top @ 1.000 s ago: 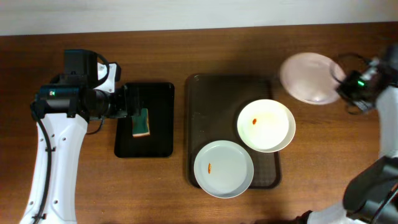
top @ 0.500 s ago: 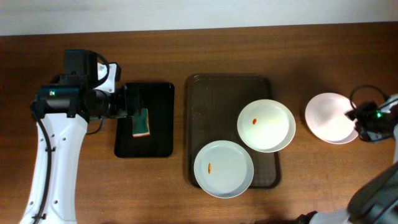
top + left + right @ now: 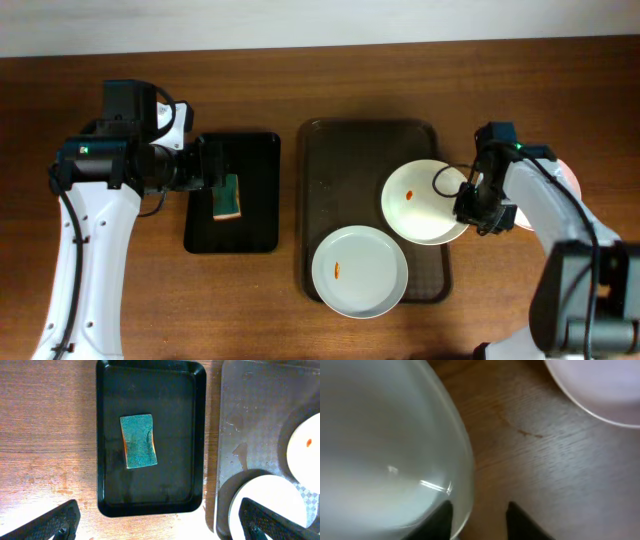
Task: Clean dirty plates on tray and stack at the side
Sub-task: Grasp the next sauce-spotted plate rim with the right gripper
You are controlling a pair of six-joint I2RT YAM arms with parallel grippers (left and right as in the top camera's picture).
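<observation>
Tray (image 3: 340,170) sits center frame in the overhead view, with two dirty plates on it. The upper plate (image 3: 425,215) overhangs the tray's right edge and has an orange-red smear (image 3: 411,195) left of its centre. The lower plate (image 3: 365,280) overhangs the tray's bottom edge and is smeared on its left side. Neither has moved since the earlier frames.

The third plate (image 3: 610,390) is off the tray, lying on the table (image 3: 400,80) to the right. In the overhead view the right arm mostly hides it. A second ago it was up in the upper right at the gripper, and half a second ago it was down on the table right of the tray.

The main change for you is the right gripper (image 3: 472,208). Half a second ago it was at the far right edge by that plate. Now it has swung in to the right rim of the upper plate. In the wrist view the jaws are parted with bare wood between them and the rim at the left finger, so nothing is clamped.

The left gripper (image 3: 160,510) is spread wide and holds nothing. It hangs over the black sponge tray (image 3: 255,160) in the same spot as before. The sponge (image 3: 227,197) lies flat in that tray, unmoved.
</observation>
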